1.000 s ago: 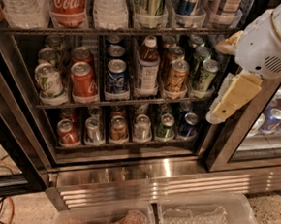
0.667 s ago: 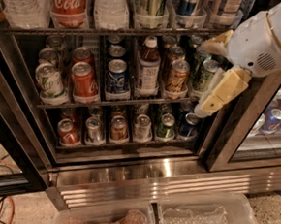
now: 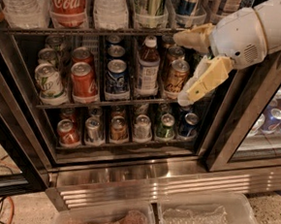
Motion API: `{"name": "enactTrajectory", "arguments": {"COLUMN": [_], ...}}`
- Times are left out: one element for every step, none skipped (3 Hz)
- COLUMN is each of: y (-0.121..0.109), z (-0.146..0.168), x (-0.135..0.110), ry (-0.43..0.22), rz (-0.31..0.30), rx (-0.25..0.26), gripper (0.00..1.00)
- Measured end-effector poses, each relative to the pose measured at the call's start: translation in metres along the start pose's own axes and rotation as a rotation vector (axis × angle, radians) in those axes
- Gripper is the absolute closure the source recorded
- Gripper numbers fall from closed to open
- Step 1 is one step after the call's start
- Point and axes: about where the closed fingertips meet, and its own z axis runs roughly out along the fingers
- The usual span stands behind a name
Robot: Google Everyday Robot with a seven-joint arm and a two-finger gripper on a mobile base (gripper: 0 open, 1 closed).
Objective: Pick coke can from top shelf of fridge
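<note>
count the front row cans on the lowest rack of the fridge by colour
red can: 1
silver cans: 2
orange-brown can: 1
green can: 1
blue can: 1
total: 6
The gripper is higher up, open, at the right end of the middle rack, hiding none of these.

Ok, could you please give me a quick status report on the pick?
Gripper open, empty, right side of fridge, around top shelf rail height. Coke can upright on top shelf, left, untouched. Clear bottles close on both sides.
</note>
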Motion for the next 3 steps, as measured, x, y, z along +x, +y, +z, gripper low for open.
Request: {"name": "enactTrajectory", "arguments": {"y": [0.000, 0.006, 0.017], "z": [0.000, 0.005, 0.006], "x": [0.000, -0.009, -0.026], "ry": [0.000, -0.081, -0.214], "rz": [0.000, -0.018, -0.042], "rx": [0.000, -0.013, 0.024], "gripper": [0.00, 0.00, 0.00]}}
